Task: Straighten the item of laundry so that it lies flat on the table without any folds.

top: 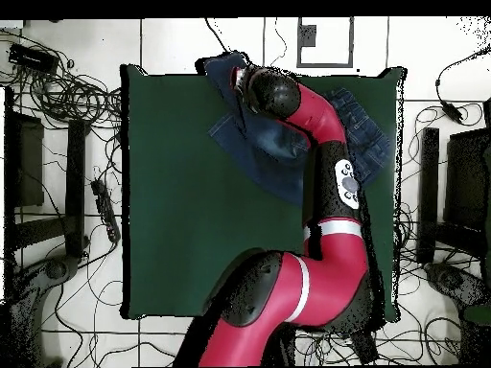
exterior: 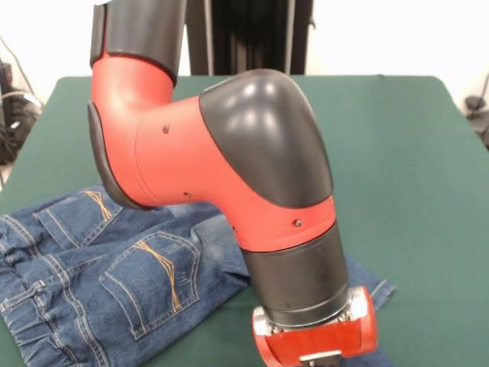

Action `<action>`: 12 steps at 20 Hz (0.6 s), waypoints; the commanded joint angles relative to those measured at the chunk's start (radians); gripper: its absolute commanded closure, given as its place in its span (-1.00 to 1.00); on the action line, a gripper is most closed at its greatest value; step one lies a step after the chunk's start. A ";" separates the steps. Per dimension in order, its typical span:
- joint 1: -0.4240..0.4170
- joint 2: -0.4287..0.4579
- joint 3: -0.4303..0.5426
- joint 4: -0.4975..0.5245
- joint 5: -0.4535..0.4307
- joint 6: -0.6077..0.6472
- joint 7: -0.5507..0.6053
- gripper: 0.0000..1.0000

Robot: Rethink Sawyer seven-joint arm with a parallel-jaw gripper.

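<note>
While the arm [exterior: 229,168] hides its hand, grip unclear, rumpled jeans [exterior: 92,267] lie at table [exterior: 412,153] edge.

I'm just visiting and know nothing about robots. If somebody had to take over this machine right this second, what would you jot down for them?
Gripper: cannot tell whether it is open or shut; the arm's wrist reaches low over the jeans and runs off the picture's bottom edge.
Jeans: bunched near one edge of the green table, partly over that edge in the overhead view, partly hidden under the arm. Back pockets face up.
Done: nothing obvious; the denim is rumpled and folded.
Left: spread the jeans flat on the table, no folds.
</note>
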 commanded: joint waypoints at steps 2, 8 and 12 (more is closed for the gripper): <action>0.009 0.035 0.137 0.044 -0.027 0.087 -0.180 1.00; -0.108 -0.110 0.236 0.354 -0.021 0.061 -0.255 1.00; -0.155 -0.148 0.289 0.450 -0.037 0.110 -0.259 1.00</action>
